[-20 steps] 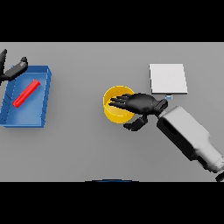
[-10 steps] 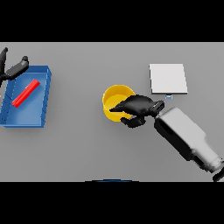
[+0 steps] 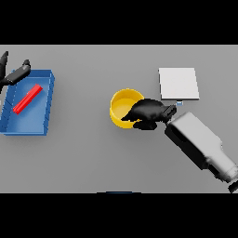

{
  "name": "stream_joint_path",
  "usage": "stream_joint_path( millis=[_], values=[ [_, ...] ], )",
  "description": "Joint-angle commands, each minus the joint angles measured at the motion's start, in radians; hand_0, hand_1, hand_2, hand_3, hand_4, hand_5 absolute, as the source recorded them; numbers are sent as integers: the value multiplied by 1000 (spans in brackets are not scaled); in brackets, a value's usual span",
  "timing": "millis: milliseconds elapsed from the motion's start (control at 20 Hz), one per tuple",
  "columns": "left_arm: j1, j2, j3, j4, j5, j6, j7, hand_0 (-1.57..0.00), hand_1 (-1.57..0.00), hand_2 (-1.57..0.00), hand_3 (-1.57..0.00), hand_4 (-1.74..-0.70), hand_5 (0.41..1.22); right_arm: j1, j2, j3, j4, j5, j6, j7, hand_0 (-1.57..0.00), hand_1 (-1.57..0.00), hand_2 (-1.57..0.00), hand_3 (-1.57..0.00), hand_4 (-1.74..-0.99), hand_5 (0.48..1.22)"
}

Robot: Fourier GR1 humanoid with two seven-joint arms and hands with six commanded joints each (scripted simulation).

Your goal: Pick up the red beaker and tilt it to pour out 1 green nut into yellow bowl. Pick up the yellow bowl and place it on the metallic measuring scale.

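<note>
The round yellow bowl (image 3: 124,107) is gripped at its right rim by the curled right hand (image 3: 148,113); the flat metallic square scale (image 3: 179,83) lies just right of the bowl; the left hand (image 3: 14,74) is held open far left.

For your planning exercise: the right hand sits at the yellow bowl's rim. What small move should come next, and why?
Probably lift the yellow bowl slightly: the right hand looks curled over its right rim, and the metallic scale lies just beyond, up and to the right.

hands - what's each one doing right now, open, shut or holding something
Left hand: open, fingers spread, at the far corner of the blue tray, holding nothing.
Right hand: shut on the yellow bowl, curled over its rim.
</note>
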Motion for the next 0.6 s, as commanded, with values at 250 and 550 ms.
stream_joint_path(
  millis=[250,550],
  values=[
    [0,9,-3,8,-9,-4,3,1,1,1,1,-785,729,-5,-47,-39,-111,-69,66,39,-1536,-1529,-1528,-1356,-1717,1215],
    [4,18,12,1,2,-4,-28,1,1,1,1,-800,737,-48,-96,-63,-131,-93,100,76,-1562,-1551,-1559,-1353,-1724,1218]
  ],
)
